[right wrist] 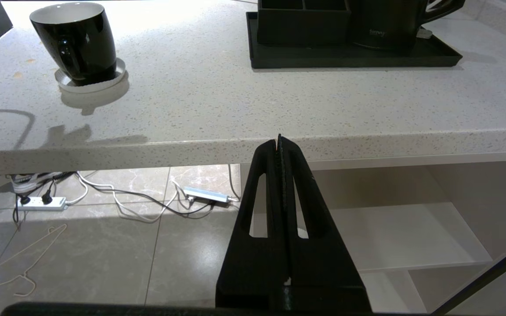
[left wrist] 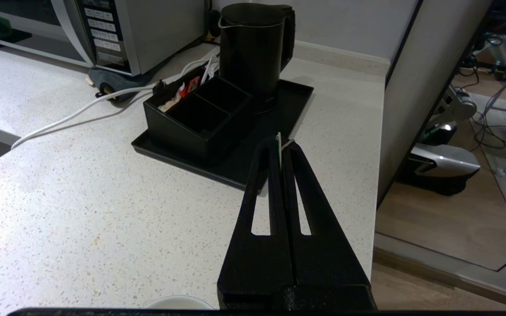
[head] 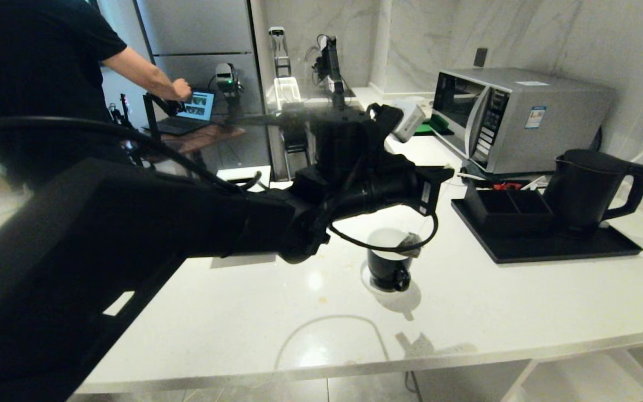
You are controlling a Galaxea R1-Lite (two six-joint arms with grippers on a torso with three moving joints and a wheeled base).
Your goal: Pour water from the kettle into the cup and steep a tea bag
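Observation:
My left gripper [left wrist: 280,142] is shut on the tea bag's small pale tag and string. The brownish tea bag [head: 410,244] hangs from that string at the right side of the black cup's [head: 388,262] rim; whether it touches the rim is unclear. The cup stands on its white saucer [right wrist: 90,81] in the middle of the counter. The black kettle [head: 584,187] stands upright on a black tray [head: 550,251] at the right, handle to the right. My right gripper [right wrist: 279,142] is shut and empty, parked out past the counter's front edge.
A black divided box [head: 503,209] with sachets shares the tray with the kettle. A silver microwave [head: 517,117] and white cables sit behind it. A person [head: 37,72] works at a laptop at the back left. Open shelves lie under the counter at the right.

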